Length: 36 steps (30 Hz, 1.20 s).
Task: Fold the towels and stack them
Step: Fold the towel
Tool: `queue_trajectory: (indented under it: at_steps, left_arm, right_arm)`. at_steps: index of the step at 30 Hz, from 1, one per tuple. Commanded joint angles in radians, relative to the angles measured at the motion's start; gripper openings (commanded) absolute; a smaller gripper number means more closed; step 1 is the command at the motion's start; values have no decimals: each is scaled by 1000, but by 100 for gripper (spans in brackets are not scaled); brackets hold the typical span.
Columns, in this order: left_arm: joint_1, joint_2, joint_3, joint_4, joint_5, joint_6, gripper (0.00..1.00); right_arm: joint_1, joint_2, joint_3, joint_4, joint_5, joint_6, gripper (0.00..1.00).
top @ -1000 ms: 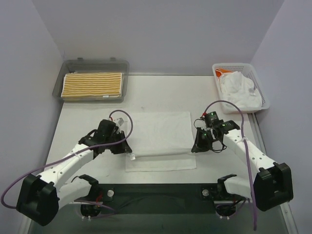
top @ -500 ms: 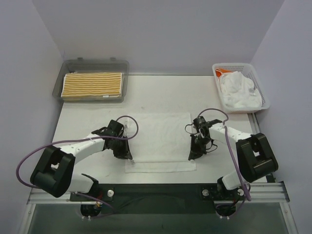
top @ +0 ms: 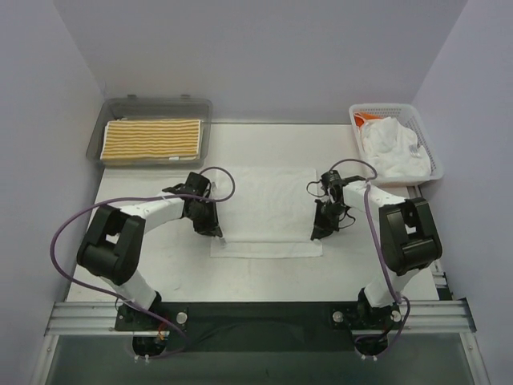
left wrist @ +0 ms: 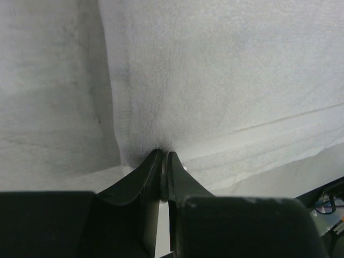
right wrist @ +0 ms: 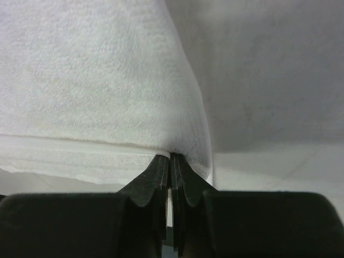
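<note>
The left gripper (top: 215, 232) pinches the white towel (top: 264, 210) at 8 o'clock, the right gripper (top: 317, 233) at 4 o'clock

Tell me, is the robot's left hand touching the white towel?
Touching. The left wrist view shows the left hand pinching the white towel at its edge.

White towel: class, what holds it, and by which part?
Both: the left gripper pinches the white towel at its left edge, the right gripper at its right edge.
</note>
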<state>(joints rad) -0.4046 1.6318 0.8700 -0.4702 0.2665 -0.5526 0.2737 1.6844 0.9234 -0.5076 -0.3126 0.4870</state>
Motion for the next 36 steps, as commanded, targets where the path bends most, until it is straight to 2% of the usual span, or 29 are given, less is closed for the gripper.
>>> queue_trajectory:
  at_steps: [1, 16, 25, 30, 34, 35, 36]
  left_arm:
    - [43, 57, 43, -42, -253, 125, 0]
    - [43, -283, 169, -189, -294, 160, 0]
    - [15, -438, -4, -191, -245, 85, 0]
    - [10, -440, -133, -102, -231, 49, 2]
    - [4, -344, -184, -59, -210, 25, 10]
    - [-5, -339, -192, -61, -201, 10, 20]
    - [-11, -345, -196, -62, -197, -1, 25]
  right_arm:
    - [-41, 5, 64, -51, 213, -67, 0]
    - [-41, -327, 175, -230, 271, -90, 0]
    - [-41, -423, 72, -259, 268, -56, 0]
    - [-41, -358, -1, -212, 273, -42, 0]
    - [-39, -278, -66, -163, 228, -25, 9]
    - [-36, -270, -73, -152, 219, -19, 14]
    - [-34, -279, -84, -148, 208, -16, 26]
